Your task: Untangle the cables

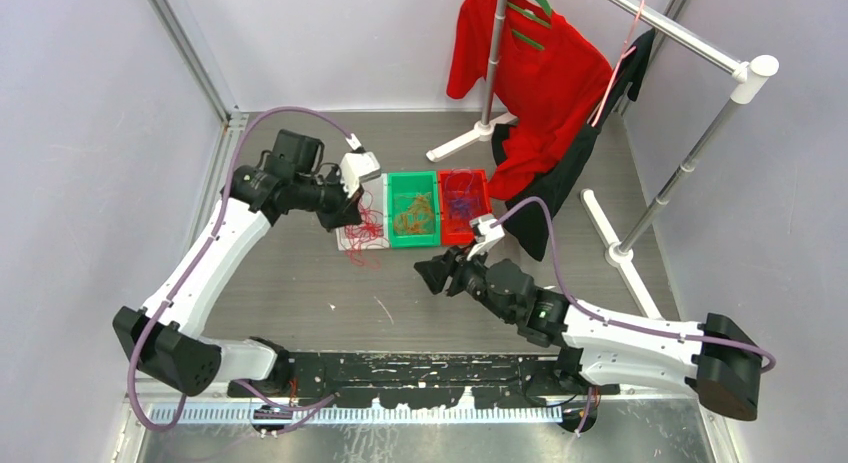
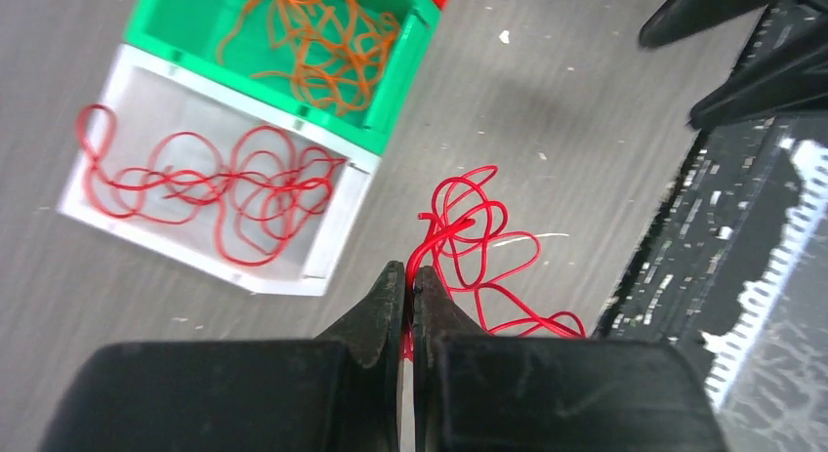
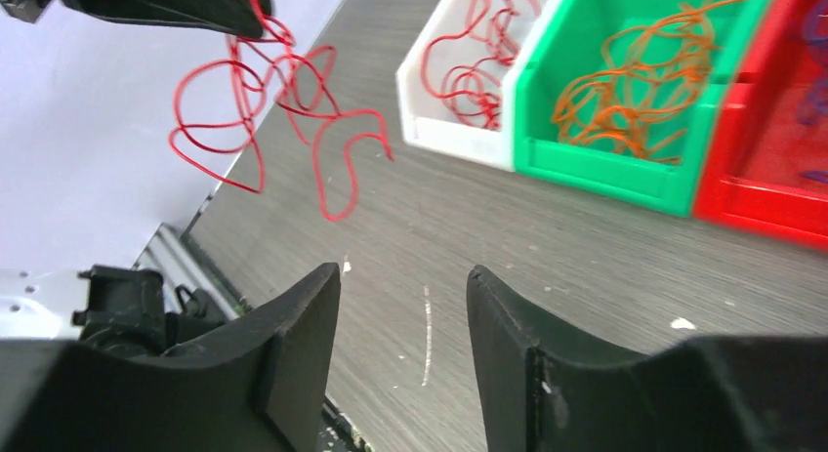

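Left end effector (image 2: 408, 273) pinching red cable (image 2: 434, 239), near end hidden behind it

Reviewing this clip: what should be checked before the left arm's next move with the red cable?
1. Left hand shut on red cable: ok.
2. Held cable apart from the red loops in the white bin: ok.
3. Held cable over the white bin: not ok, it hangs beside it.
4. Right hand open, empty: ok.
5. Held cable off the table: cannot tell.
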Tool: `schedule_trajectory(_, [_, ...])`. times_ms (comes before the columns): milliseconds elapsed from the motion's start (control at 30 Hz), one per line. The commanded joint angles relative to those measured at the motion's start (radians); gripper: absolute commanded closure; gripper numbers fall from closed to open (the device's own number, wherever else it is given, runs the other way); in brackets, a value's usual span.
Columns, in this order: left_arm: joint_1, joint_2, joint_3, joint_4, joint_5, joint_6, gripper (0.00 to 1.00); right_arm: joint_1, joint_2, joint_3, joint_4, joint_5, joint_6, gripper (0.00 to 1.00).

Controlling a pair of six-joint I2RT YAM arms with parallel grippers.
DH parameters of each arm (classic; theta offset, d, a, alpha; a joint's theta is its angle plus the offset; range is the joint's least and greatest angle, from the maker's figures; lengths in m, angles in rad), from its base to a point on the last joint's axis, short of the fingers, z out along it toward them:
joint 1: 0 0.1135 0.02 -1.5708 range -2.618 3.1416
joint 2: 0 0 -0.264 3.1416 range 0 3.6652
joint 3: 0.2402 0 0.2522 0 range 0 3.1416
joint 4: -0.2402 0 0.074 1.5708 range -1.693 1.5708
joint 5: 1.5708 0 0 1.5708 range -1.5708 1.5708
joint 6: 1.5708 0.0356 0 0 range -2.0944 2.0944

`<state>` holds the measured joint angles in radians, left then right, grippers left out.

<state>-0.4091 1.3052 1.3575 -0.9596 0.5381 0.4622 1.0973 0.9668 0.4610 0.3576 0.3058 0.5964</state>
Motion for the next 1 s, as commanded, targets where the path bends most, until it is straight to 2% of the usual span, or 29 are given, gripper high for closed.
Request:
schedule_trajectory(0, [0.018,-0.013,0.065,0.038,-0.112,0.052,1.00,-0.004,-0.094,-0.042,-0.029,0.186,0.034,0.40])
schedule_trajectory(133, [0.034,0.036,0.061,0.141,-0.196,0.064,1.00,-0.008,-0.151,-0.057,-0.068,0.238,0.033,0.36])
schedule_trajectory(567, [0.058,0.282,-0.068,0.710,-0.427,0.072,1.00,-0.008,-0.215,-0.072,-0.119,0.310,0.023,0.36])
schedule_trajectory(967, [0.058,0.495,-0.119,0.813,-0.429,0.028,1.00,-0.009,-0.229,-0.087,-0.140,0.342,0.016,0.36])
